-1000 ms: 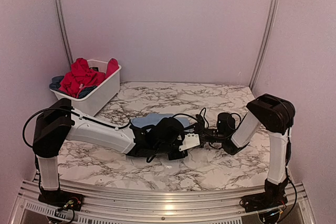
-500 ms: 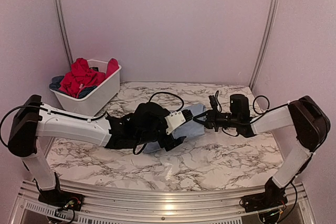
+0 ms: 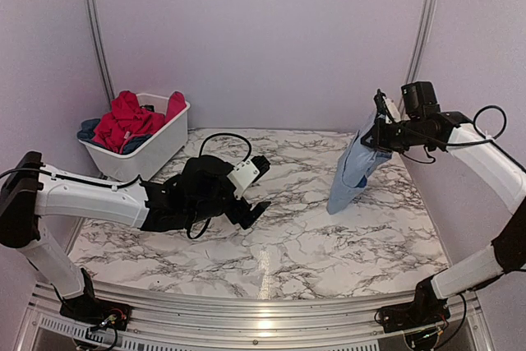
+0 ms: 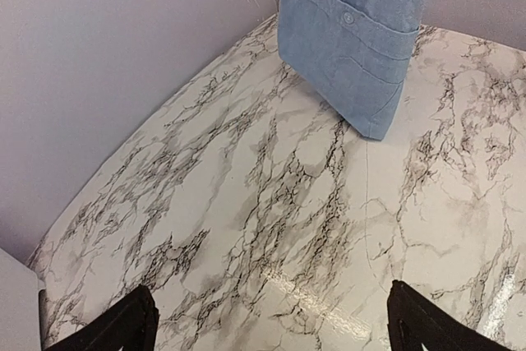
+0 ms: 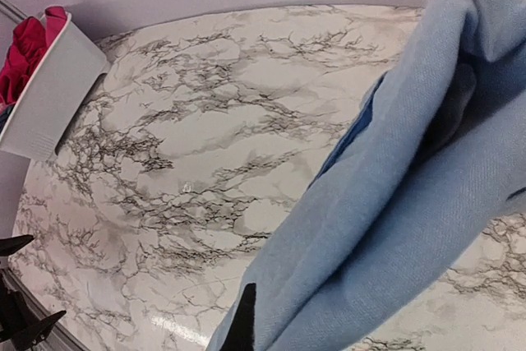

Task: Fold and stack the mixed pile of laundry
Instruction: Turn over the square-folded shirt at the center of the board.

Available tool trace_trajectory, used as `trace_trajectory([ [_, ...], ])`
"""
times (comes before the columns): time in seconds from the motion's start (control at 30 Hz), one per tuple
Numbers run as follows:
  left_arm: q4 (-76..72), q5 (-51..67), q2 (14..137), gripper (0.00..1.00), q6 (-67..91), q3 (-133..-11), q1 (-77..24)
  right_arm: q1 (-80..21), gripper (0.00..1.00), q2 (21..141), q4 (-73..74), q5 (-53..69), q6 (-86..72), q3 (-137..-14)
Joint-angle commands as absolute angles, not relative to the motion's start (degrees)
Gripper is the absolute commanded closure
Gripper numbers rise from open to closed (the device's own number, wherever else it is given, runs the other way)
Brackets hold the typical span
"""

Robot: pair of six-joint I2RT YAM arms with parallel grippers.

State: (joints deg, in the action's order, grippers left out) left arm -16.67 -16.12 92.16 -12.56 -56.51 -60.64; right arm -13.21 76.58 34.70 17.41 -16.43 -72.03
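We see a table (image 3: 329,260) topped in white marble with dark grey veining, glossy enough to catch a patch of light toward 6 o'clock. Plain pale lilac walls close it in at the back and on both sides. Metal posts (image 3: 93,30) rise at the back corners, at about 11 and 1 o'clock. A ribbed metal rail (image 3: 246,318) runs along the near edge, where the arm bases are bolted.

At 10 o'clock a white plastic basket (image 3: 160,152) sits on the marble close to the left wall. It holds most of the laundry: red garments (image 3: 127,117) heaped on top and a dark blue cloth (image 3: 89,129) at its left rim.

The right gripper (image 3: 380,131) is raised high at 2 o'clock and clamped on the top of the light blue shirt (image 3: 349,174). The shirt hangs down in a long narrow fold. Its lower corner reaches the marble, though we cannot tell whether it touches. In the left wrist view we make out a stitched band with small buttons across the cloth.

The left gripper (image 3: 260,188) sits low over the table just left of centre, toward 9 o'clock. Its jaws are spread wide with nothing between them, and it is well apart from the shirt.
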Motion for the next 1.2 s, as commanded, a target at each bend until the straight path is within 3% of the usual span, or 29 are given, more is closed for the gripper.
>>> trace_trajectory([
  [0.0, -20.4, -16.6, 88.2, 0.01, -10.4, -54.2, -60.0, -13.0, 1.00, 78.3, 54.9, 0.8, -7.2, -83.2],
  [0.23, -21.6, -15.9, 86.8, 0.01, -10.6, -51.3, -59.3, -19.9, 1.00, 93.3, 70.3, -18.0, -4.1, -101.2],
  [0.4, -21.8, -15.9, 85.0, 0.01, -10.3, -49.4, -58.3, -20.7, 1.00, 99.0, 71.2, -17.3, -4.0, -108.1],
  [0.63, -23.0, -13.5, 84.4, 0.01, -9.7, -48.1, -57.2, -20.8, 1.00, 90.5, 70.1, -21.8, -1.9, -95.4],
  [0.87, -23.1, -12.6, 84.9, 0.01, -9.0, -48.1, -57.1, -19.4, 1.00, 91.3, 72.6, -34.0, -1.7, -100.3],
  [1.03, -23.2, -13.3, 83.2, 0.01, -9.1, -46.0, -57.0, -27.8, 1.00, 103.2, 75.2, -37.0, -3.7, -105.7],
  [1.17, -23.3, -13.7, 83.1, 0.01, -8.2, -45.2, -56.3, -37.5, 1.00, 119.6, 76.7, -34.1, -6.1, -112.6],
])
